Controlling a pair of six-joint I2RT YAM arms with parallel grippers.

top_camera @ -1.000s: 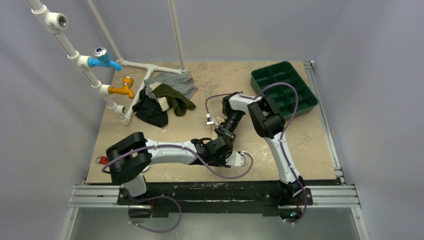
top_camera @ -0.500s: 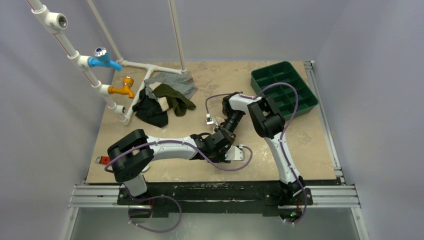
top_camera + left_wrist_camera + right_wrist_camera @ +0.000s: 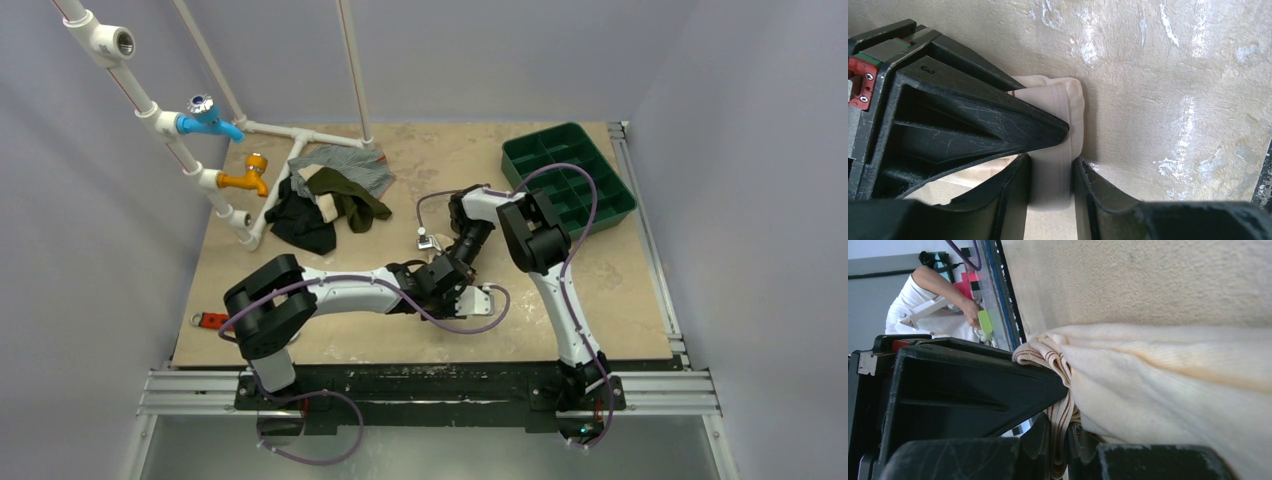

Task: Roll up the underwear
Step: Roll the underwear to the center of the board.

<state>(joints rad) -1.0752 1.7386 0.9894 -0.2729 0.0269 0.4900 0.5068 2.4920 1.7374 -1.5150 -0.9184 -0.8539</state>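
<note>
The underwear (image 3: 1055, 145), a small pale beige-peach cloth, lies bunched on the tan table. In the left wrist view my left gripper (image 3: 1050, 187) is closing on a folded edge of it. The right gripper's black finger (image 3: 978, 120) presses against the cloth from the left. In the right wrist view the underwear (image 3: 1168, 390) fills the right side. My right gripper (image 3: 1060, 442) is shut on its brown-striped band (image 3: 1060, 412). In the top view both grippers, left (image 3: 455, 288) and right (image 3: 447, 266), meet at mid-table and hide the cloth.
A green compartment tray (image 3: 545, 150) stands at the back right. A pile of olive-green, grey and dark garments (image 3: 330, 200) lies at the back left. It sits beside a white pipe frame with a blue tap (image 3: 210, 117) and an orange tap (image 3: 248, 176).
The left gripper has slid right and a little farther away, closing up against the right gripper. The right gripper has shifted slightly right too.
</note>
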